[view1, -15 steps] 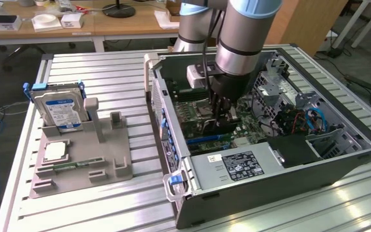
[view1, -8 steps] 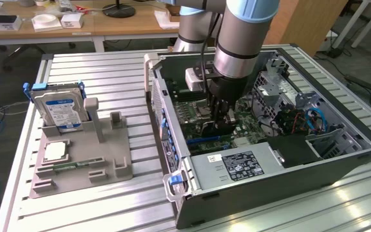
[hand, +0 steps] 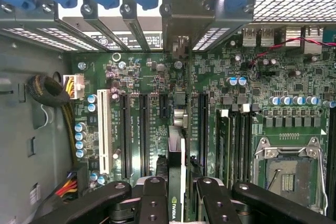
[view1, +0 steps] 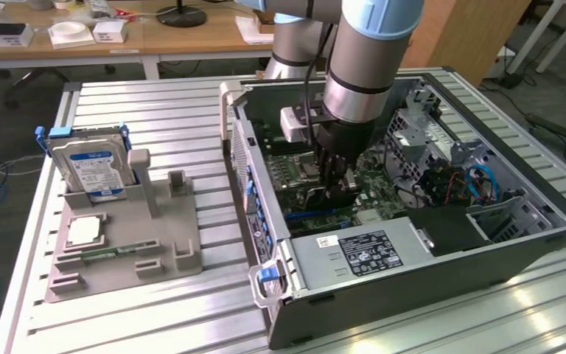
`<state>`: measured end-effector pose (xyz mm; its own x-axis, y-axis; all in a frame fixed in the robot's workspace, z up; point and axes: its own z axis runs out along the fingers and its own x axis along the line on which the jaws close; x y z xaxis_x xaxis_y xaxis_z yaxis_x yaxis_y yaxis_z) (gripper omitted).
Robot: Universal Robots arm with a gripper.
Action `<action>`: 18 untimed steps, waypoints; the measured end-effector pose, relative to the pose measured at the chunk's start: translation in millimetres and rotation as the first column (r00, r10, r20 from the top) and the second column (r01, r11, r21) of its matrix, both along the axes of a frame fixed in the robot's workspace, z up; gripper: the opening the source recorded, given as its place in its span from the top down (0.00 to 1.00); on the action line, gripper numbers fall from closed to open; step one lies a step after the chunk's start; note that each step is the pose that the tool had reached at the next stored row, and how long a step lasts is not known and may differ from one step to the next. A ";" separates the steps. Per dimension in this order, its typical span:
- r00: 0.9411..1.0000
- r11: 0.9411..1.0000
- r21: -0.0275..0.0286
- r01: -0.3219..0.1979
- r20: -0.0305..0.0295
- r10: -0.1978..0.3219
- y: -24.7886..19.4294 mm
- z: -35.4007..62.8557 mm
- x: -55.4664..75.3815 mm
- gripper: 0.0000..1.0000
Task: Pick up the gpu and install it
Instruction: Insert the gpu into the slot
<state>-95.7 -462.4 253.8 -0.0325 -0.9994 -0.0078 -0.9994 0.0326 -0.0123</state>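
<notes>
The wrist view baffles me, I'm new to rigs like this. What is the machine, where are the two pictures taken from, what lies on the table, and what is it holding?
The machine is one robot arm ending in a gripper, a black clamp with fingers. The exterior view looks at the whole scene from off the arm. The wrist view comes from a camera on the arm's wrist, looking down past the fingers into an open computer case.

The green board with long slots is the motherboard. The gripper is shut on the gpu, a thin dark card seen edge-on between the fingers, with its metal bracket reaching the case's rear slots.

On the slatted table, towards the exterior view's left, a grey holder tray carries a hard drive standing upright and a small square processor chip.
</notes>
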 end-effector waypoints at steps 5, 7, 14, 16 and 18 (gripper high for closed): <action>1.000 1.000 0.000 0.000 0.000 0.000 0.0 -0.7 -0.2 0.74; 1.000 1.000 0.000 0.000 0.000 0.000 0.0 -0.9 -0.2 0.74; 1.000 1.000 0.000 0.000 0.000 0.000 0.0 -3.0 -0.2 0.74; 1.000 1.000 0.000 0.000 0.000 0.000 0.0 -3.0 -0.2 0.74; 1.000 1.000 0.000 0.000 0.000 0.000 0.0 -3.0 -0.2 0.74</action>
<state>-95.9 -462.3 250.8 -0.0325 -0.9994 -0.0078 -0.9994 0.0326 -0.0124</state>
